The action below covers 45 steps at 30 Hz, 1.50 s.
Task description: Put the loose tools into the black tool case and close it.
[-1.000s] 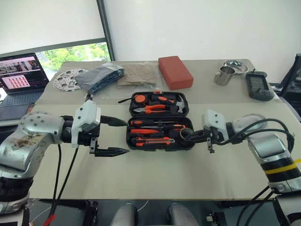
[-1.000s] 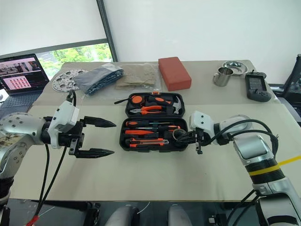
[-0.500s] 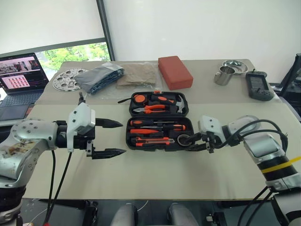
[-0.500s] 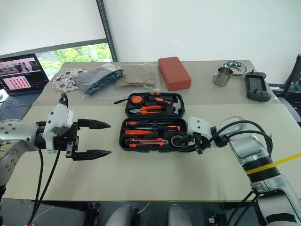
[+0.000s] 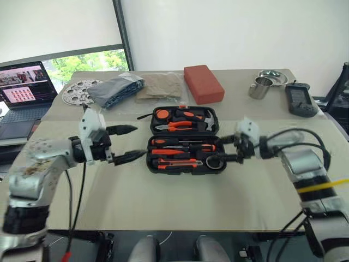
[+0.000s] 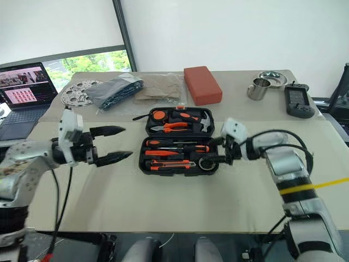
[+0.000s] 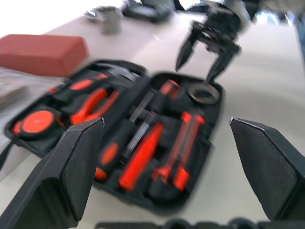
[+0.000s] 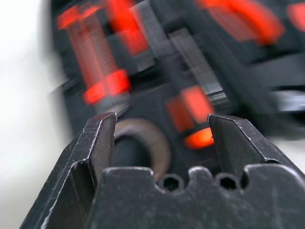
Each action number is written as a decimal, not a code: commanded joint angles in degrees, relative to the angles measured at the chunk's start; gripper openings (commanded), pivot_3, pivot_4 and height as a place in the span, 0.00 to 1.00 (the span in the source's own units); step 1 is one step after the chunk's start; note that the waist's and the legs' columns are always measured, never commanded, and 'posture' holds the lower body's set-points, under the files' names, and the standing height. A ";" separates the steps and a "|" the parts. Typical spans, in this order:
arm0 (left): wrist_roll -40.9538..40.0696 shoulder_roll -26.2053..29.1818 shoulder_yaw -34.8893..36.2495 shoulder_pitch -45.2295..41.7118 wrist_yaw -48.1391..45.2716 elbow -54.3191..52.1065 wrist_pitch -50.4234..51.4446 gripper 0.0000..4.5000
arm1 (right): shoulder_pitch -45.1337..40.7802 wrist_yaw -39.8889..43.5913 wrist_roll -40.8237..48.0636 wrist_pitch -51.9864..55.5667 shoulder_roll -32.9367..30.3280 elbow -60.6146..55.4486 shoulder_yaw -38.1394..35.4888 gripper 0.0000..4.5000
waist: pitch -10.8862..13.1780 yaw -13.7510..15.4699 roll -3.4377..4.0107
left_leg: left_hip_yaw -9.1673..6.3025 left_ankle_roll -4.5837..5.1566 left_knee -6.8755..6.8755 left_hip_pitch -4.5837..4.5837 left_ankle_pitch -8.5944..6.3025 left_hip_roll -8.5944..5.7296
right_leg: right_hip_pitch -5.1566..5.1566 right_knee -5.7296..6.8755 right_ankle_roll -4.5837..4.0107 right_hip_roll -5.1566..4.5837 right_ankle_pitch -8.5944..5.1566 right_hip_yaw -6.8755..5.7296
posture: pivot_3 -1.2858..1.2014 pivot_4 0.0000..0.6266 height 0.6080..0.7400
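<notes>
1. Left gripper (image 5: 127,143) sat just left of the black tool case (image 5: 184,140), above the table (image 5: 180,196), fingers spread wide, nothing between them. Fingertips aimed at the case's left edge, a small gap short of it.
2. Case lay open and flat mid-table, lid half on the far side, base half nearer the robot. Lid held orange-handled pliers (image 5: 173,126) and other tools in its slots.
3. Base half held the two long screwdrivers (image 5: 182,143), side by side along the case, with the utility knife (image 5: 177,162) in the slot nearest the robot. In the left wrist view the case filled the space between that gripper's fingers, ahead of them.
4. Small grey round roll (image 5: 214,162) sat in the base's front-right corner.
5. Right gripper (image 5: 229,148) was at the case's right edge, fingers parted, one tip just beside the roll, the other over the case's right rim. Nothing pinched; in the right wrist view the roll (image 8: 143,143) lay just past the fingertips, close to one finger.
6. Red block (image 5: 203,83), steel mug (image 5: 260,87) and handheld device (image 5: 300,100) sat on the table's far side, well apart from both grippers.
</notes>
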 commanded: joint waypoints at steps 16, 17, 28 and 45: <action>8.49 -10.96 1.46 -38.09 11.97 66.24 0.93 1.00 | -25.83 -22.46 3.10 5.58 11.69 47.98 -15.23 0.79 | -0.01 -1.14 0.00 | 0.01 0.01 -0.19 -0.61 0.01 -0.05 | -0.82 0.72 -0.04 -0.01 0.03 -0.09 | 0.52 0.24 0.75; 8.84 -11.15 2.01 -39.27 12.42 68.39 0.18 1.00 | -26.27 -22.98 3.22 4.80 12.07 49.02 -15.64 0.74 | -0.01 -1.33 0.00 | 0.00 0.01 -0.19 -0.65 0.01 -0.06 | -0.85 0.71 -0.04 -0.01 0.03 -0.10 | 0.52 0.24 0.75; 13.16 -12.24 3.53 -42.66 12.72 77.16 -3.88 1.00 | -28.13 -22.68 1.86 0.17 13.94 53.27 -16.26 0.01 | -0.02 -1.63 0.01 | 0.01 -0.04 -0.21 -0.78 0.04 -0.04 | -1.10 0.88 -0.03 -0.03 0.04 -0.13 | 0.52 0.24 0.75; 16.40 -12.85 4.89 -41.21 12.11 79.25 -4.41 1.00 | -27.66 -5.35 -3.12 -0.50 13.53 51.27 -10.64 0.01 | -0.03 -3.05 0.01 | 0.05 -0.07 -0.27 -0.89 0.06 0.03 | -1.59 1.34 -0.02 0.02 0.05 -0.21 | 0.52 0.24 0.75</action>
